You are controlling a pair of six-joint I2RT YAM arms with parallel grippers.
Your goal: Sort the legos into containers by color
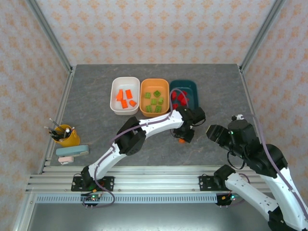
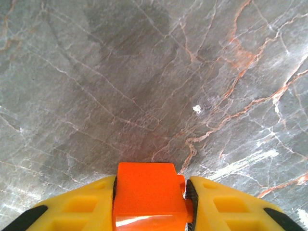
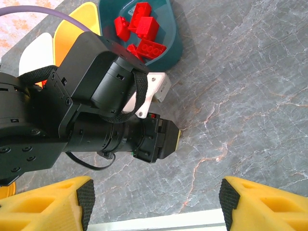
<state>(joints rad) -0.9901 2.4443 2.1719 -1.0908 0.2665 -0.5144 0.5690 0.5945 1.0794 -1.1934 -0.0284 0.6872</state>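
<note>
In the left wrist view my left gripper [image 2: 150,204] is shut on an orange brick [image 2: 149,190] just over the grey marble table. From above, the left gripper [image 1: 183,136] and its brick [image 1: 181,140] sit in front of the dark teal tub [image 1: 195,89], which holds red bricks [image 1: 181,98]. The orange tub [image 1: 154,81] holds light green bricks [image 1: 154,101]. The white tub [image 1: 114,96] holds orange bricks [image 1: 126,97]. My right gripper [image 3: 156,202] is open over bare table, facing the left arm's wrist [image 3: 96,120]; the teal tub [image 3: 166,50] lies beyond.
A yellow cup with pens [image 1: 66,137] and a pale flat case [image 1: 72,152] stand at the near left. Aluminium rails [image 1: 144,180] run along the near edge. Patterned walls with metal posts enclose the table.
</note>
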